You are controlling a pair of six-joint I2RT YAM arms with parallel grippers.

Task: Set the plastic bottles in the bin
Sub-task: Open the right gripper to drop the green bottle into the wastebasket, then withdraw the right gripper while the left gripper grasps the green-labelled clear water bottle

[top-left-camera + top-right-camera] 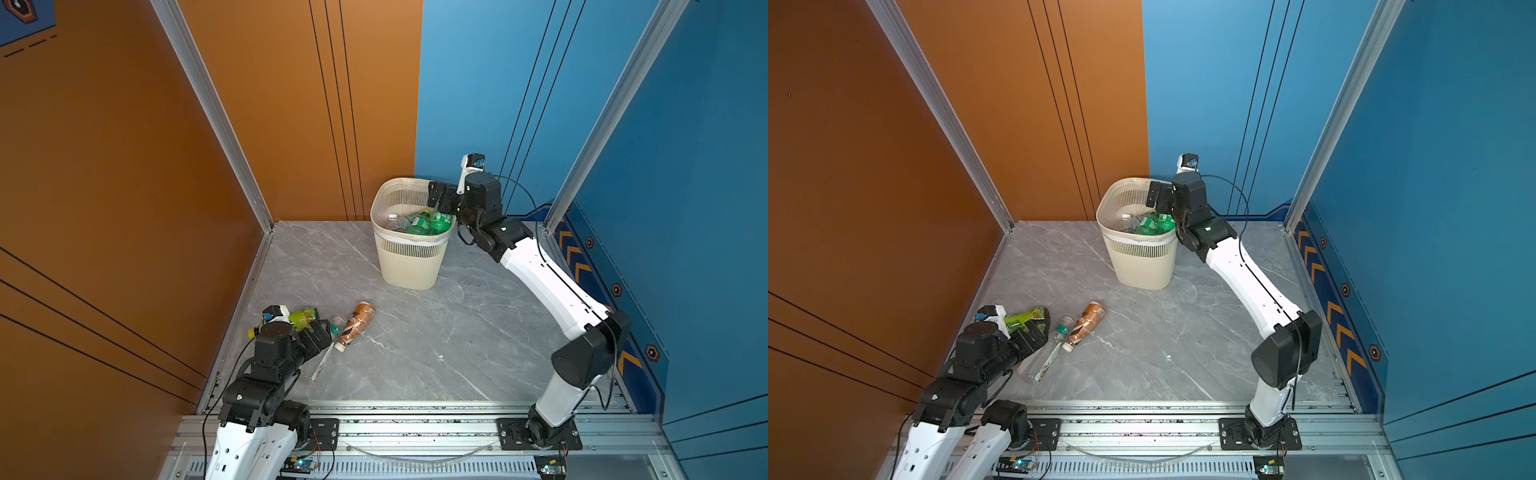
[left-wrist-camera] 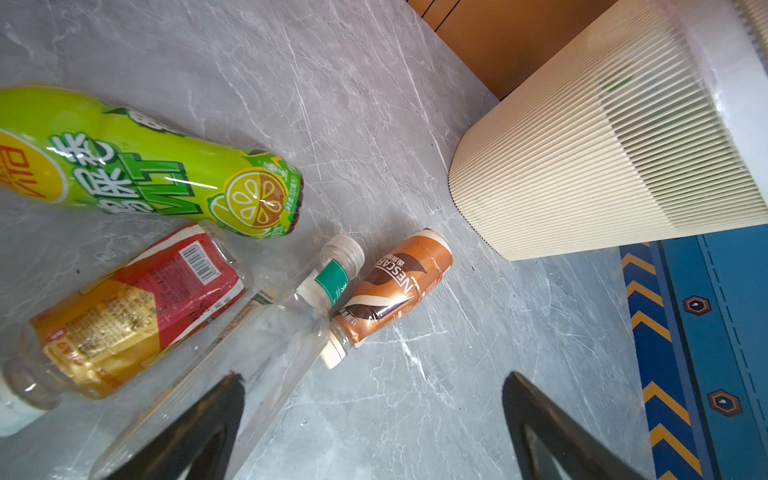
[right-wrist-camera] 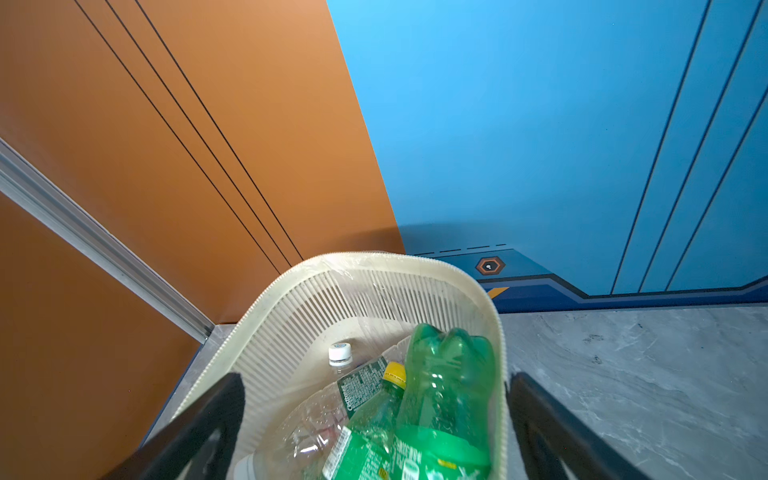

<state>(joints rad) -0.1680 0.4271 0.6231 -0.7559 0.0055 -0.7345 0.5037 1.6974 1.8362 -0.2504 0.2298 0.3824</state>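
Grey marble tabletop (image 1: 457, 332): right gripper (image 3: 376, 376) gapes above the bin (image 3: 374, 259) of green bottles (image 3: 444, 386); left gripper (image 2: 374, 376) gapes over four lying bottles (image 2: 395, 286).

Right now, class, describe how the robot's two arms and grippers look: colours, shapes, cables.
The left arm and right arm both have smooth white shells between bulky black joints. A thin black cable runs along each. The left gripper and right gripper each end in two flat black fingers. A small white camera block sits on each wrist.
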